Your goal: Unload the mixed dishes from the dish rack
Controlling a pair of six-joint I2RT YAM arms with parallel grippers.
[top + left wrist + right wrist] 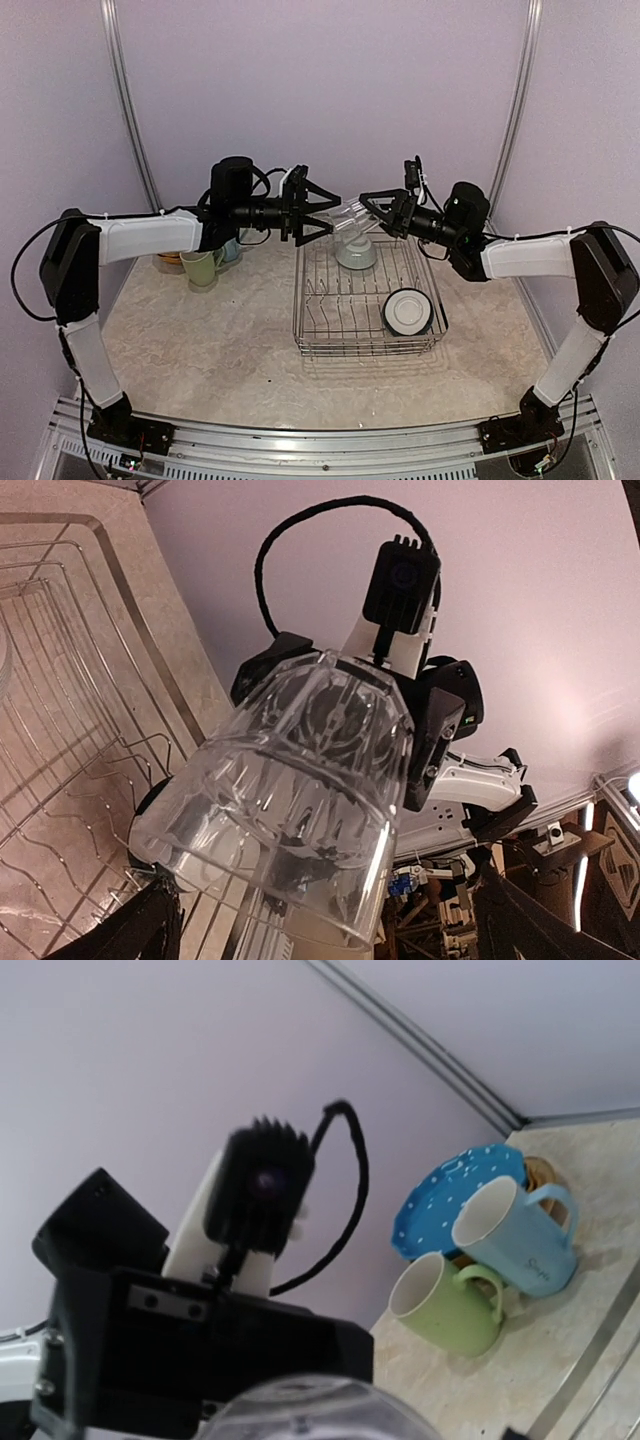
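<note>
The clear glass (350, 216) hangs on its side in the air above the back of the dish rack (330, 320). My right gripper (374, 208) is shut on its base end; in the left wrist view its black fingers (438, 730) clamp the far end of the glass (290, 800). My left gripper (322, 212) is open, with its jaws spread wide on either side of the glass's rim end, apart from it. In the right wrist view only the top of the glass (310, 1410) shows; my own fingers are hidden.
Two white bowls stay in the rack, one at the back (356, 252) and one on edge at the front right (408, 310). A pale green mug (450, 1305), a light blue mug (515, 1235) and the blue dotted plate (450, 1195) stand on the table at the back left.
</note>
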